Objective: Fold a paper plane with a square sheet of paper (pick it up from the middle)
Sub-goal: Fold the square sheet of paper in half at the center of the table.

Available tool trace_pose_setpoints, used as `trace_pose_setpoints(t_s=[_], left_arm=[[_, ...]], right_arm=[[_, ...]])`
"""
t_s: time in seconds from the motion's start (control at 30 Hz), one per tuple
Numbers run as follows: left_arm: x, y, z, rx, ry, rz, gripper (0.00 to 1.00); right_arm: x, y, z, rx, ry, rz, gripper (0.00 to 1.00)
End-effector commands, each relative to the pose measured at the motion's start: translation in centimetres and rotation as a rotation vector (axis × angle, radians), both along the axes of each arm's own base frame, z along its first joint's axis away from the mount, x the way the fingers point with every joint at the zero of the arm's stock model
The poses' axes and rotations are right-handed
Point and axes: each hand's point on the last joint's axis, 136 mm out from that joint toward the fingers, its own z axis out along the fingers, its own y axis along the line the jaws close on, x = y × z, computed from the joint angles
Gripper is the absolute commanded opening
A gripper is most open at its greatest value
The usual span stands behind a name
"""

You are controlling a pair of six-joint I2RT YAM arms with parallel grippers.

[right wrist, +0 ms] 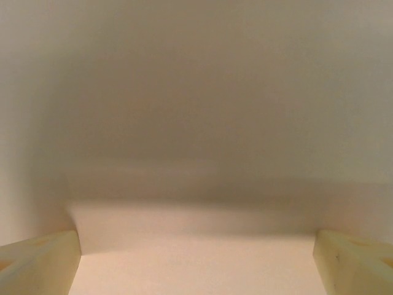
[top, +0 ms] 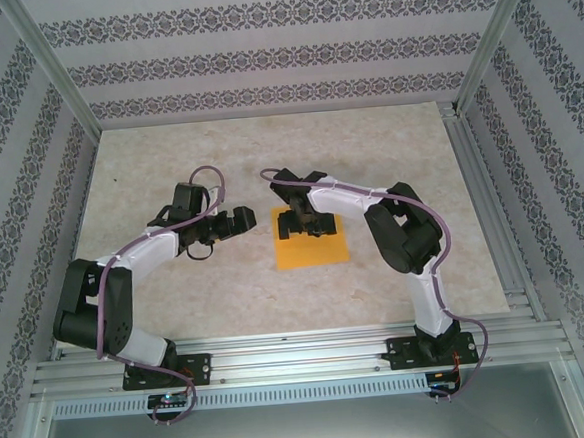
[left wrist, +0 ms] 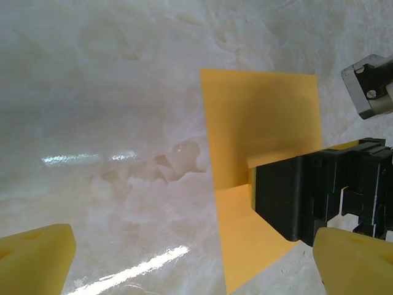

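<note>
Clearly the right gripper (top: 303, 226), fingers apart over the far middle of the square sheet of paper (top: 314, 250), wanted a level, centred pinch, while the left gripper (top: 235, 223) hung open just left of it.

table (top: 168, 167): pale, marbled | on it: square sheet of paper (top: 314, 253)

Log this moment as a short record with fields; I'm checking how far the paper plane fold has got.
sheet: square sheet of paper, orange-yellow, lying on the table between the two arms
shape: a bend seems to run across it by the right jaws; no plane shape yet
left jaws: open, fingertips spread wide, to the left of the sheet and apart from it
right jaws: open, down over the sheet's far half; contact looks likely, not certain
held: nothing visibly gripped
</note>
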Motion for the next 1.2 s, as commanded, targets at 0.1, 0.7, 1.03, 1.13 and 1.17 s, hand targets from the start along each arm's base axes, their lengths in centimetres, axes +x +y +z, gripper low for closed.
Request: trace_pose_setpoints(t_s=[0.1, 0.7, 1.03, 1.13, 1.17], left_arm=[[1.1, -0.5, 1.0, 0.000, -0.031, 0.001, 1.00], [1.1, -0.7, 1.2, 0.013, -0.029, -0.003, 1.00], [1.2, -0.6, 1.6, 0.019, -0.039, 0.005, 1.00], [1.2, -0.5, 1.7, 0.021, -0.037, 0.009, 1.00], [1.2, -0.5, 1.6, 0.023, -0.036, 0.011, 1.00]], right_arm=[[-1.1, -0.4, -2.7, -0.003, 0.064, -0.006, 0.92], [0.3, -0.5, 0.7, -0.034, -0.024, 0.014, 0.75], [0.8, 0.1, 3.3, 0.040, -0.052, 0.014, 0.58], [0.9, 0.5, 4.3, 0.073, -0.065, 0.015, 0.55], [0.9, 0.6, 4.6, 0.085, -0.069, 0.014, 0.54]])
